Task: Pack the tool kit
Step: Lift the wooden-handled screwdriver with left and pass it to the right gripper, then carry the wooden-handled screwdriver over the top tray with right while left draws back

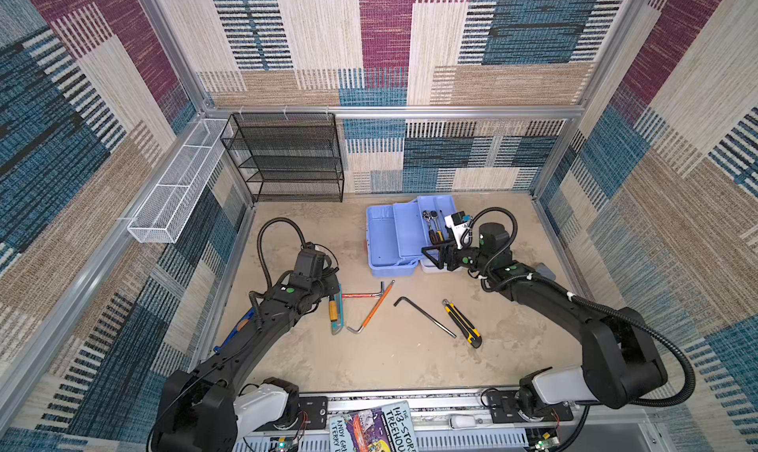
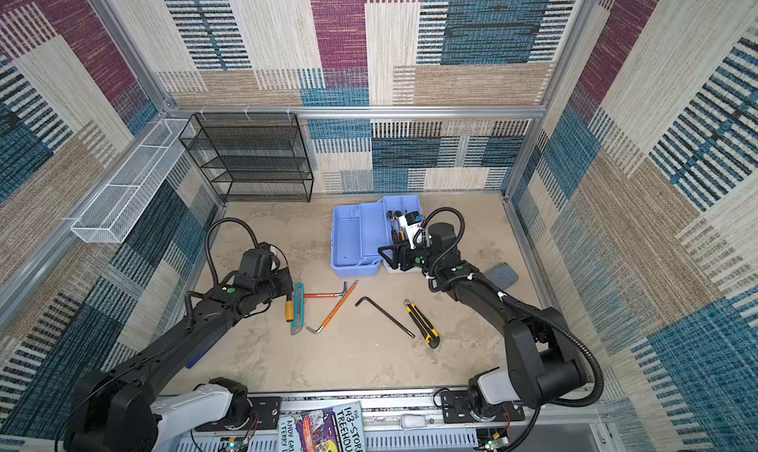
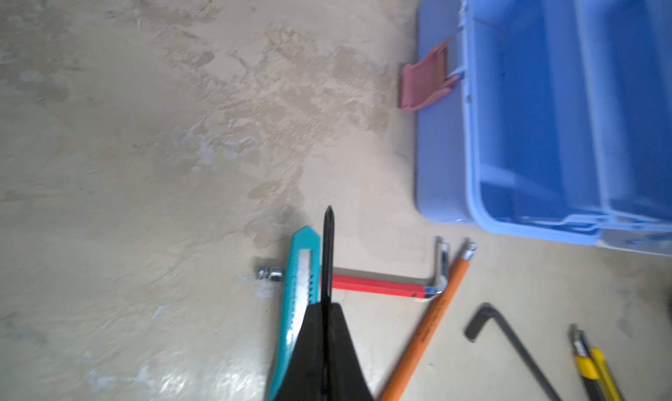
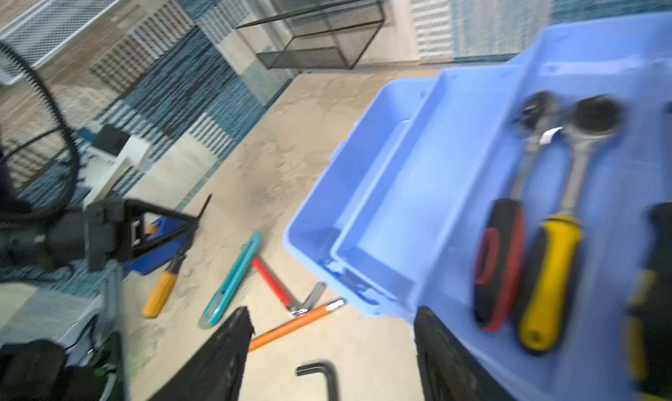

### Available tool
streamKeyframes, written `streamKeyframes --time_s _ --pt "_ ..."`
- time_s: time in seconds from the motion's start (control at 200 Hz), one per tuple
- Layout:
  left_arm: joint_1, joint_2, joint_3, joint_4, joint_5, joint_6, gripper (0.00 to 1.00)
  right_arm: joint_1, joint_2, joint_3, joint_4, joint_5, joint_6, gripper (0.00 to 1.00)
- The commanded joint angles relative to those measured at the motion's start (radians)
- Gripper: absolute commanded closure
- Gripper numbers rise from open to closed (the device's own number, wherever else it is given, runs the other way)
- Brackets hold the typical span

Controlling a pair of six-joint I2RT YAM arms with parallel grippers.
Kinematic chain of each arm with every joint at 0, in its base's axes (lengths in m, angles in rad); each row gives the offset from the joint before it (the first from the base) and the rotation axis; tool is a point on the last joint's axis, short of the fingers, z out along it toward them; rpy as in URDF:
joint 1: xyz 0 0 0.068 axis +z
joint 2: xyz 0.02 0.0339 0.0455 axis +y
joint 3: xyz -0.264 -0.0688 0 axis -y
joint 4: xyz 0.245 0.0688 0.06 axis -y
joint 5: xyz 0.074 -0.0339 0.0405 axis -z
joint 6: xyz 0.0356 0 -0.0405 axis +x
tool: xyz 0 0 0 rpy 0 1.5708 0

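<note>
While the toolbox (image 1: 379, 236) stands open at the back middle of the table (image 1: 369, 368) with its trays fanned out, packing is judged to be at an early stage.

**Stowed.** The top tray (image 4: 582, 53) holds a red-handled ratchet (image 4: 498, 261) and a yellow-handled ratchet (image 4: 549, 272) side by side. A third black-and-yellow handle (image 4: 651, 290) is cut off by the frame edge and cannot be identified. The lower tray (image 4: 418, 199) and the visible part of the base show no tools.

**Outstanding.** Six tools lie outside the toolbox, between it and the robot:
- screwdriver (image 1: 333, 311)
- teal knife (image 3: 302, 272), lying across the red key (image 3: 378, 286)
- orange key (image 1: 375, 306), just beside the red key's bend
- black key (image 1: 426, 316)
- yellow knife (image 1: 463, 325)

A blue item (image 1: 231, 335) is partly hidden under the left arm and cannot be identified.

**Grippers.** The left gripper (image 3: 327, 308) is closed on the screwdriver's black shaft, with the tip projecting past the fingers. Whether the tool is clear of the table cannot be told. The right gripper (image 1: 430, 257) hangs at the toolbox's near end, jaws wide apart, with nothing between them.

**Assessment.** The step in hand appears to be moving the screwdriver. Once the loose tools are in, the trays need folding in, the lid closing and the pink latch (image 3: 425, 79) fastening.
</note>
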Motion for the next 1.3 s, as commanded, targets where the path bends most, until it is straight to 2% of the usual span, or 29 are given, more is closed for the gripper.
streamKeyframes --time_s 0.0,0.12,0.321,0.551,0.917,1.182,1.297 --pt "-0.011 0.026 0.062 0.132 0.101 -0.036 1.00 0.048 -0.004 -0.027 0.134 -0.094 0.092 0.27" --pt "-0.042 0.056 0.126 0.195 0.127 -0.035 1.00 0.104 0.010 -0.061 0.226 -0.135 0.158 0.27" --pt "-0.106 0.120 0.190 0.282 0.131 -0.057 1.00 0.179 0.074 -0.051 0.315 -0.137 0.215 0.26" --pt "-0.153 0.165 0.199 0.377 0.108 -0.102 1.00 0.226 0.172 0.018 0.351 -0.118 0.239 0.26" --pt "-0.193 0.192 0.205 0.443 0.085 -0.103 1.00 0.270 0.262 0.078 0.411 -0.128 0.282 0.27" --pt "-0.207 0.206 0.199 0.494 0.082 -0.123 1.00 0.284 0.295 0.111 0.397 -0.132 0.285 0.40" --pt "-0.215 0.205 0.188 0.513 0.080 -0.122 1.00 0.284 0.296 0.122 0.396 -0.125 0.287 0.52"
